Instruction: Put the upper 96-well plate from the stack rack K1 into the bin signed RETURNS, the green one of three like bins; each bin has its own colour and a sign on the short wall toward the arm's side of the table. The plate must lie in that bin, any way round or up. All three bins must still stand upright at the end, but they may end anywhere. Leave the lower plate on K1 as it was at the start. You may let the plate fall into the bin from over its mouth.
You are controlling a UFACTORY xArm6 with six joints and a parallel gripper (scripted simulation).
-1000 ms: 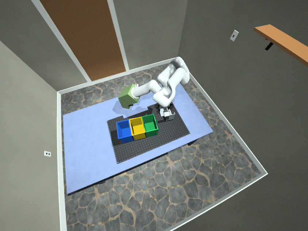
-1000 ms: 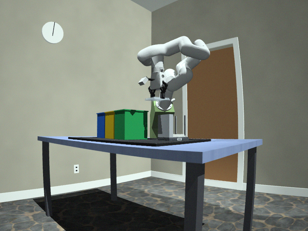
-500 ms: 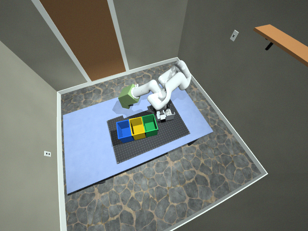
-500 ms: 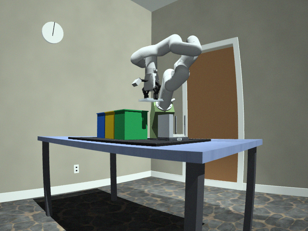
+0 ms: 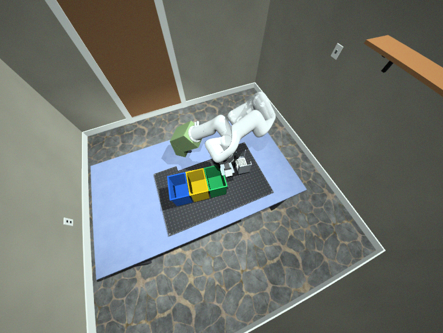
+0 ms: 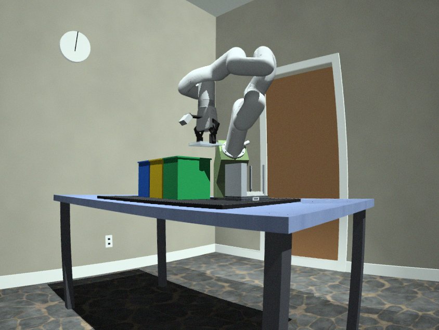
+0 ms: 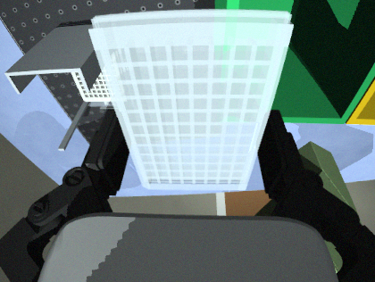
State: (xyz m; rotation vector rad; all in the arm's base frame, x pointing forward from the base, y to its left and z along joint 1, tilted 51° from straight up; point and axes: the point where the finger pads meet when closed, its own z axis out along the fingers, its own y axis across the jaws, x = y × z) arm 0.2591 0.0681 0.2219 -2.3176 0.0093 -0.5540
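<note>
Centrally in the top view, the 96-well plate (image 6: 203, 144) (image 7: 194, 103) appears between the green bin (image 5: 218, 193) (image 6: 193, 179) (image 7: 305, 87) and the stack rack K1 (image 5: 244, 169) (image 6: 235, 179) (image 7: 54, 51), overlapping the bin's right rim in projection. The green, yellow (image 5: 200, 196) (image 6: 156, 179) (image 7: 365, 111) and blue (image 5: 182, 200) (image 6: 143, 179) bins stand upright in a row on a dark perforated mat (image 5: 229, 207) (image 6: 227, 204) (image 7: 46, 15), itself on the blue tabletop (image 5: 125, 215) (image 6: 212, 213) (image 7: 15, 100).

Laterally, the exterior view shows the gripper (image 6: 205, 140) (image 7: 192, 126) pointing down, its fingers clasping the plate, which lies roughly level above the height of the bin rims. The lower plate (image 5: 240, 162) (image 6: 256, 193) (image 7: 95, 91) is seen low in K1, beside the rack's tall grey panel.

Distally, the wrist view shows the translucent plate held between widely spaced fingers, its grid of wells facing the camera. The green bin lies below and to the image's right, with a corner of the yellow bin beyond; K1 lies to the image's left, partly covered by the held plate.
</note>
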